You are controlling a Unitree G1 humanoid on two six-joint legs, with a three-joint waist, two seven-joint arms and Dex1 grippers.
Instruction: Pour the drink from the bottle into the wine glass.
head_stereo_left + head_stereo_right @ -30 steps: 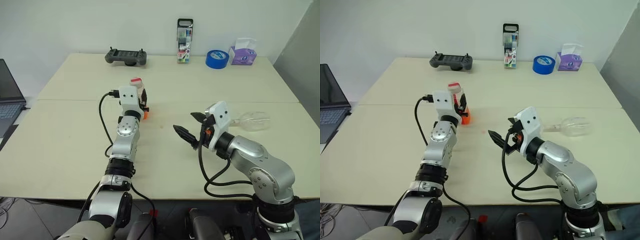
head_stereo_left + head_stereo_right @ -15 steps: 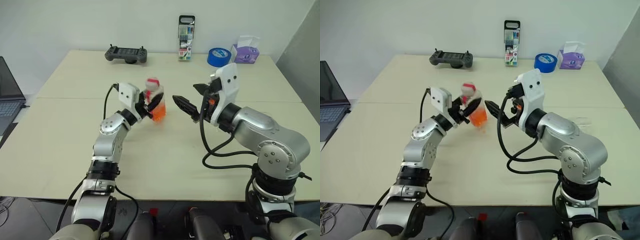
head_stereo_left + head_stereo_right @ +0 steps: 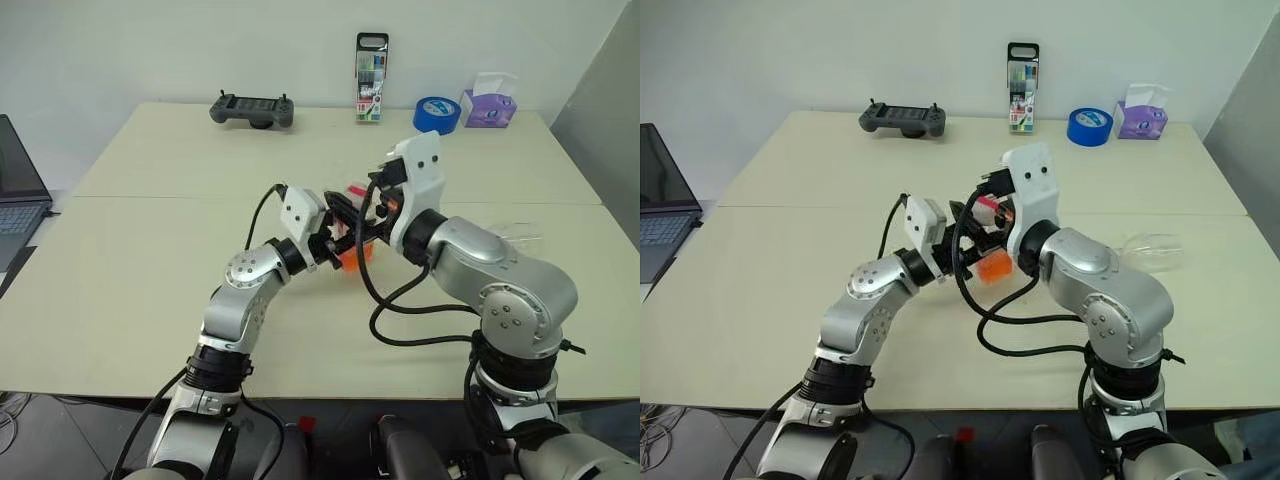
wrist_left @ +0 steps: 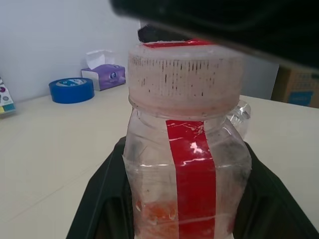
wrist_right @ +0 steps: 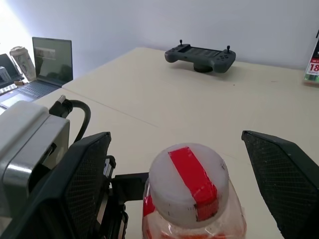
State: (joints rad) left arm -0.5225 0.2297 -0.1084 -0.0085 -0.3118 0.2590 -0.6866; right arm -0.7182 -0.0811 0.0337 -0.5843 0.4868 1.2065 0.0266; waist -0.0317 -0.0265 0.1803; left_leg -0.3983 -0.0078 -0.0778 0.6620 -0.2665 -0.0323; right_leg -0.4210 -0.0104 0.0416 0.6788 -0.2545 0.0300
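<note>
Clenched on the small clear plastic bottle [image 4: 187, 164], the left gripper [image 3: 335, 243] has carried it from the table's middle up between the wide-spread fingers [image 5: 286, 186] of the right gripper [image 5: 179, 184], which now flank its still-fitted red-and-white cap [image 5: 189, 181], ready for uncapping before any pour.

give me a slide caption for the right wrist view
Open right gripper straddles the capped bottle held by the left gripper.

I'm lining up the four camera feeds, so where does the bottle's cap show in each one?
Left eye view: the cap shows between both grippers, mid-table.
Right eye view: cap again just left of the white right wrist housing.
Left wrist view: cap fills upper centre.
Right wrist view: cap at bottom centre.
Shared landmark in all but the right wrist view: the blue tape roll.
</note>
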